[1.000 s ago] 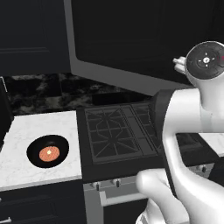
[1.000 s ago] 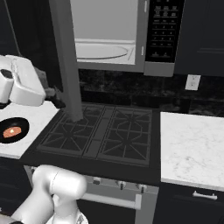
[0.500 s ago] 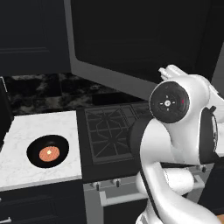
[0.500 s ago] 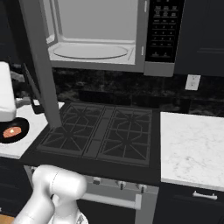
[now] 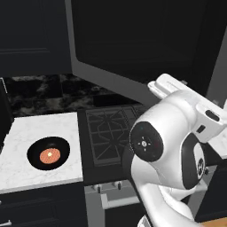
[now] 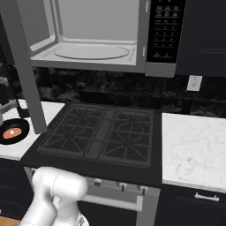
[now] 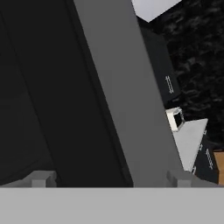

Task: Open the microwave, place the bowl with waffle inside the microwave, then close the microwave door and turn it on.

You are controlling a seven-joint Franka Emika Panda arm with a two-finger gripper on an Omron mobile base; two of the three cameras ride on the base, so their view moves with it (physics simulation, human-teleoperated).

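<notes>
Black round bowl (image 5: 48, 154) (glossy, seemingly) cradles orange waffle (image 5: 49, 155) on marble.

Microwave door (image 6: 24, 75) cut off at top and left edge in the right base view; handle partly hidden. Stove (image 5: 108, 133) right half hidden behind the white arm (image 5: 168, 150) in the left base view. Button labels on the microwave (image 6: 165, 31) panel too small to read. Bowl (image 6: 13, 131) clipped at the left edge.
</notes>
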